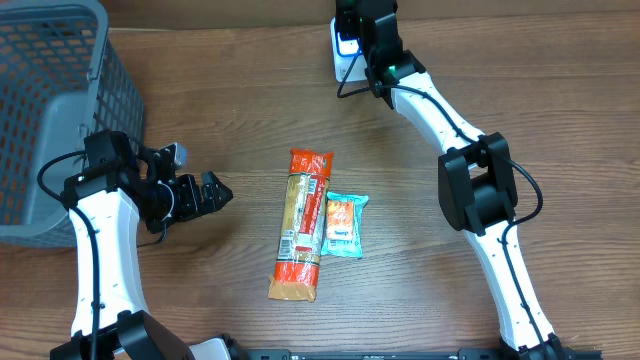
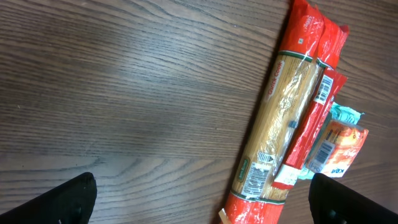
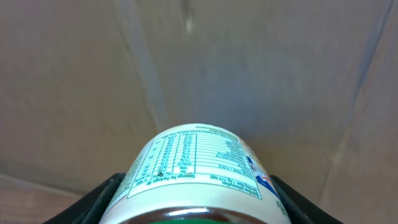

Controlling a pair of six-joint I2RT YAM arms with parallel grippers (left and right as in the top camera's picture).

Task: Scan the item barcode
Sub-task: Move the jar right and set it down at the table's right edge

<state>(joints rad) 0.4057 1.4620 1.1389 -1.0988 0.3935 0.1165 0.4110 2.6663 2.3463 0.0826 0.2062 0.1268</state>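
Nearest the robot's base, the long spaghetti packet [image 1: 300, 225] lies flat on the wooden table [image 1: 230, 90]. It runs away from the robot, with red ends and a clear middle that shows the pasta. A small teal and orange packet [image 1: 343, 225] lies against its right side, touching it or very nearly so. In the left wrist view a red strip along the spaghetti packet carries a barcode, and the small packet shows another.

To the left of these two, and apart from them, the left gripper [image 1: 222, 193] hovers low over bare wood. Its jaws are spread wide with nothing between them, pointing toward the spaghetti packet. Both dark fingertips [image 2: 65, 200] sit at the bottom corners of the wrist view, with the packets framed between them.

Further back on the left, a grey mesh basket [image 1: 60, 110] fills the table's far corner, just behind the left arm.

Farthest out, the right arm reaches to the back edge of the table. There the right gripper [image 3: 198, 208] is closed on a white container [image 3: 196, 162] — a bottle or a jar, the view is too tight to say which. It has a green band at its near end, and one dark finger presses each side. Its printed nutrition panel faces the wrist camera, with a plain brownish surface beyond it.
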